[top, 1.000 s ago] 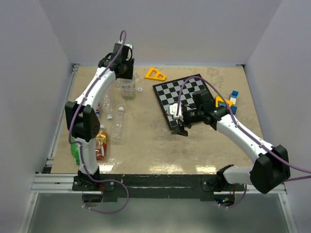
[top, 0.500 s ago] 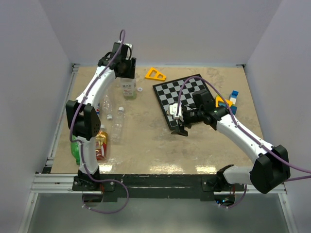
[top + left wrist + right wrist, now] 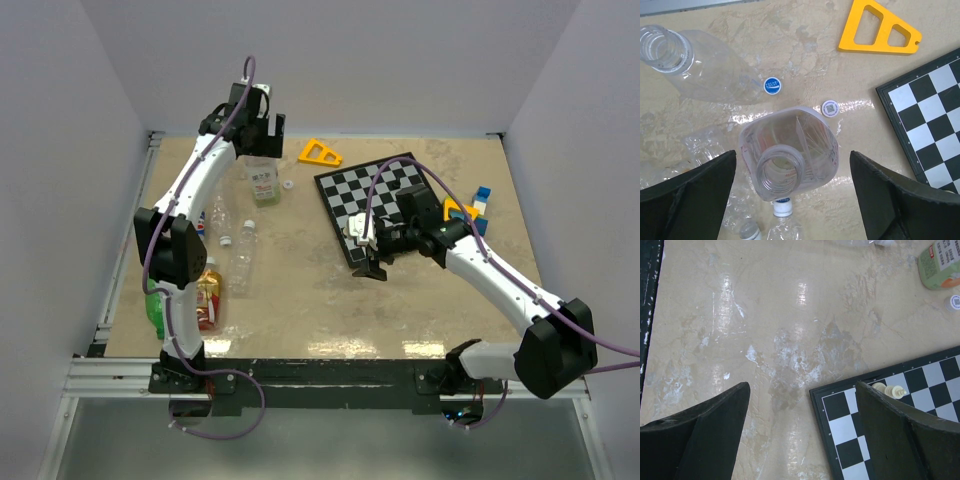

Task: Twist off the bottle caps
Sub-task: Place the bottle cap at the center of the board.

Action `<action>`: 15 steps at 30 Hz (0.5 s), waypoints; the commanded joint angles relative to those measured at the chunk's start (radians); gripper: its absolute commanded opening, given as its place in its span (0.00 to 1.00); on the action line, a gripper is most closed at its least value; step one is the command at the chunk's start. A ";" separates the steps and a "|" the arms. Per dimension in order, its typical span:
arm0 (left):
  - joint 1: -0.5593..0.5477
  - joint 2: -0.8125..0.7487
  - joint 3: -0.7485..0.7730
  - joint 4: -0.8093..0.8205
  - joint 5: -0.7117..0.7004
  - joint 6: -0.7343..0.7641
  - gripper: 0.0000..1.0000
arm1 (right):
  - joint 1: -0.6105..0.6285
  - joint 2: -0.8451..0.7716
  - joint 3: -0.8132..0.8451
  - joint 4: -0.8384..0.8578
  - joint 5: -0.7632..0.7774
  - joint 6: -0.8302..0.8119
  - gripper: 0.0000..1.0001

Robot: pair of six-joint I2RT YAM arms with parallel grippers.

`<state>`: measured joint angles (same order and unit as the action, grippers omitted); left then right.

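Observation:
An upright labelled bottle stands at the back left, its neck bare and uncapped. My left gripper hovers straight above it, open wide and touching nothing. On the table next to the bottle lie a loose blue cap and a white cap. A clear bottle stands uncapped beside them. Nearer, a lying clear bottle has a white cap screwed on. My right gripper hangs open and empty over the chessboard's near corner.
The chessboard carries a pale chess piece. A yellow triangle lies behind it, coloured blocks to its right. More bottles lie along the left edge, among them a red-yellow one and a green one.
The left gripper's jaws have spread from about half open at the bottle's top to wide open, and it has lifted slightly. The right arm has stayed still.

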<state>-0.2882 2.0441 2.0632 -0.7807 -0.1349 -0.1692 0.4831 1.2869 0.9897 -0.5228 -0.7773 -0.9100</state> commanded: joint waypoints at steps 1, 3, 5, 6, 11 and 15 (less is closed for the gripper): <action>0.006 -0.087 0.064 0.006 -0.029 0.010 1.00 | -0.003 -0.023 -0.005 0.000 -0.013 -0.009 0.89; 0.007 -0.113 0.071 0.012 -0.032 0.011 1.00 | -0.005 -0.023 -0.003 0.000 -0.013 -0.009 0.89; 0.007 -0.145 0.071 0.017 -0.019 0.025 1.00 | -0.005 -0.024 -0.003 0.000 -0.011 -0.009 0.89; 0.006 -0.169 0.071 0.017 -0.012 0.030 1.00 | -0.005 -0.026 -0.003 0.000 -0.011 -0.009 0.89; 0.006 -0.315 -0.033 0.053 0.003 0.054 1.00 | -0.015 -0.035 -0.002 -0.003 -0.016 -0.009 0.90; 0.006 -0.500 -0.222 0.116 0.037 0.079 1.00 | -0.032 -0.043 0.001 -0.008 -0.028 -0.010 0.89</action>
<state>-0.2882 1.7271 1.9697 -0.7387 -0.1333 -0.1337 0.4694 1.2858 0.9897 -0.5228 -0.7773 -0.9100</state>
